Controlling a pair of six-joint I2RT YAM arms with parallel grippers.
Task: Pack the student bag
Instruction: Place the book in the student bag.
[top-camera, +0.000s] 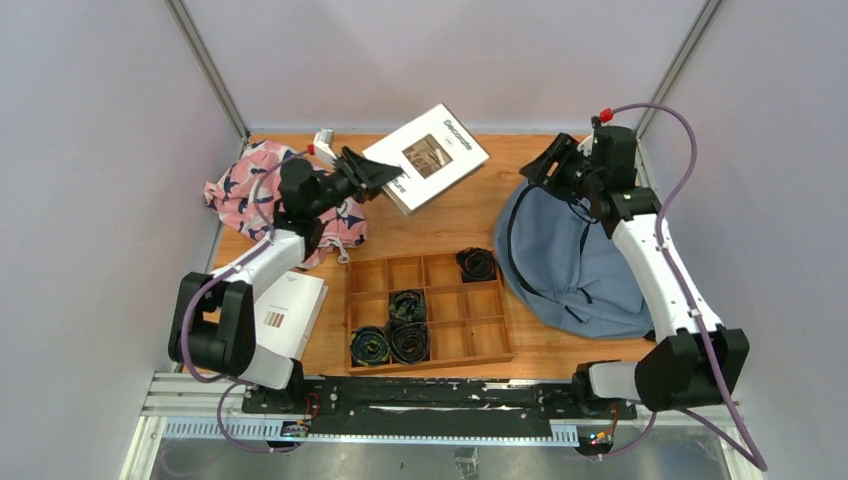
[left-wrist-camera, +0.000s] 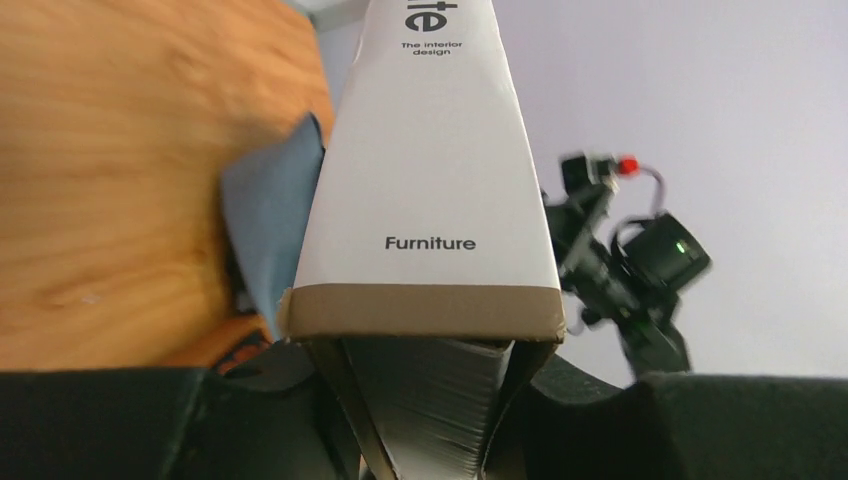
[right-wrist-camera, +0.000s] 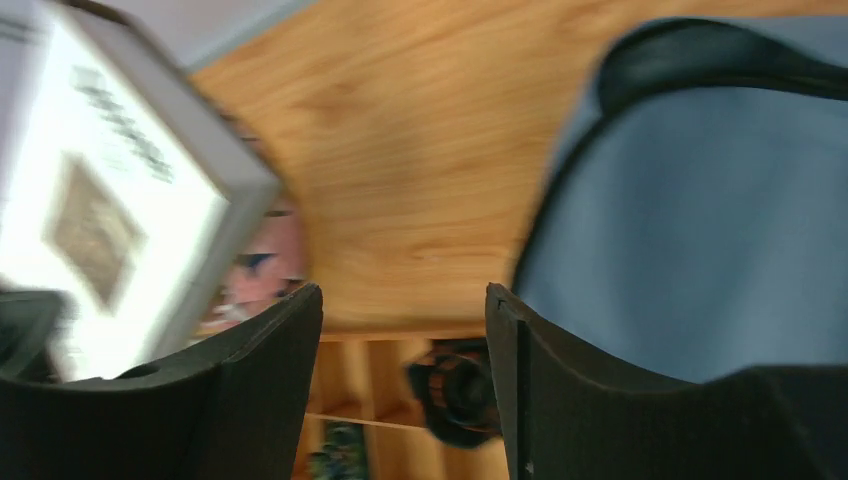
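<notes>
Top external: fetching step, with left tool (top-camera: 385, 178) clenched on book (top-camera: 432, 155) at upper centre and right tool (top-camera: 540, 168) released, empty, by bag (top-camera: 570, 260) at right of worktop (top-camera: 480, 215); then, likely, carrying book across into bag's mouth.

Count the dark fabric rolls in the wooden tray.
4. One roll sits in the wooden tray's back-right compartment. One is in the middle row, second from left. Two lie side by side in the front-left compartments. No compartment looks hidden.
</notes>
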